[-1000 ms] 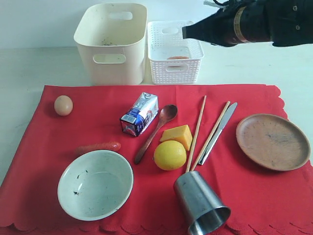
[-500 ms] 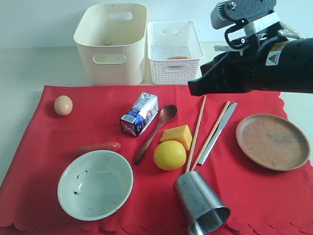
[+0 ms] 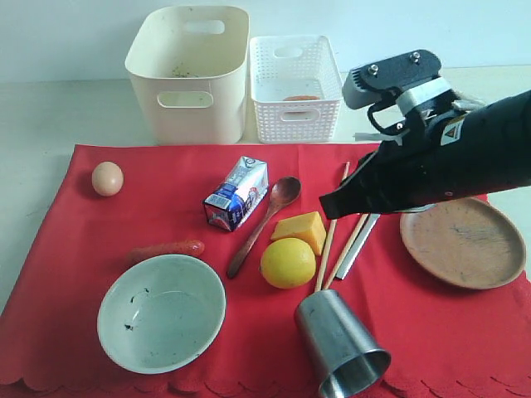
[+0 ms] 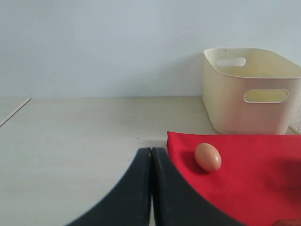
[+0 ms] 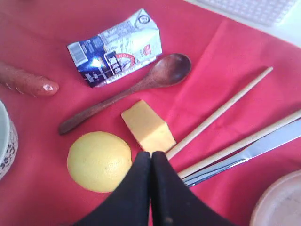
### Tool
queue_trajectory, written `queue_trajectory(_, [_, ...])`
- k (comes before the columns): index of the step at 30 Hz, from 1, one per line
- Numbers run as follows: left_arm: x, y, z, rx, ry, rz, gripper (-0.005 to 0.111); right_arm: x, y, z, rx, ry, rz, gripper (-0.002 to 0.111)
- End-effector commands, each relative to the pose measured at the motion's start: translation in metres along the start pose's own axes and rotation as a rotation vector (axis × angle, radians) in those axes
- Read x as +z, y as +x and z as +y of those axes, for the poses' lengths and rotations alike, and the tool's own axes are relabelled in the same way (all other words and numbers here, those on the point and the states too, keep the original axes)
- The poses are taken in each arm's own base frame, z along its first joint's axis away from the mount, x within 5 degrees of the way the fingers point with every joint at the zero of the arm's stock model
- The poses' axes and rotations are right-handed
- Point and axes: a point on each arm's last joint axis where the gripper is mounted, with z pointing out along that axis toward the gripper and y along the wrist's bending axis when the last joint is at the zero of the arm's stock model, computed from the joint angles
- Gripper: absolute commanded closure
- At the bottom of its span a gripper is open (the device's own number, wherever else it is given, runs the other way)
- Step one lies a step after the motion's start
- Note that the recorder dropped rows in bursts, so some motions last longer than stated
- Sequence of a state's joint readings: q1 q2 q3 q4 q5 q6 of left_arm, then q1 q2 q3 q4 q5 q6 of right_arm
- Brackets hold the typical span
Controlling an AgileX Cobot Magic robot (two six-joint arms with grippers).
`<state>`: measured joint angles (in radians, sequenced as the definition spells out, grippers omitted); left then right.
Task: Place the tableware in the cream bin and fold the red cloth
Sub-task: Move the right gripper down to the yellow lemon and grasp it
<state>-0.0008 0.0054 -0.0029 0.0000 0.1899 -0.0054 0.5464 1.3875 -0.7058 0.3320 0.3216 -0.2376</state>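
Note:
On the red cloth lie the pale green bowl, the tipped steel cup, the wooden spoon, the two chopsticks, the knife and the wooden plate. The cream bin stands behind the cloth. My right gripper is shut and empty, hanging above the chopsticks between cheese and knife; its tips point at the cheese's near corner. My left gripper is shut, off the cloth's far-left corner, and does not show in the exterior view.
A white perforated basket stands right of the cream bin. An egg, a milk carton, a sausage, a cheese wedge and a lemon also lie on the cloth. The right arm hides the right chopstick's far end.
The right arm has swung down and forward from above the white basket to just over the chopsticks and knife. Nothing on the cloth has moved.

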Motion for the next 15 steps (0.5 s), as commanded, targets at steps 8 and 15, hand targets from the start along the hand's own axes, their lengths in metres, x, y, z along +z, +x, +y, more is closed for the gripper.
queue_trajectory(8, [0.0,0.0,0.0,-0.007,-0.003,-0.005,0.104,0.034,0.01,0.033,-0.133,-0.053,0.041,0.079])
queue_trajectory(15, [0.0,0.0,0.0,-0.007,-0.003,-0.005,0.104,0.046,0.01,0.047,-0.27,-0.093,0.107,0.045])
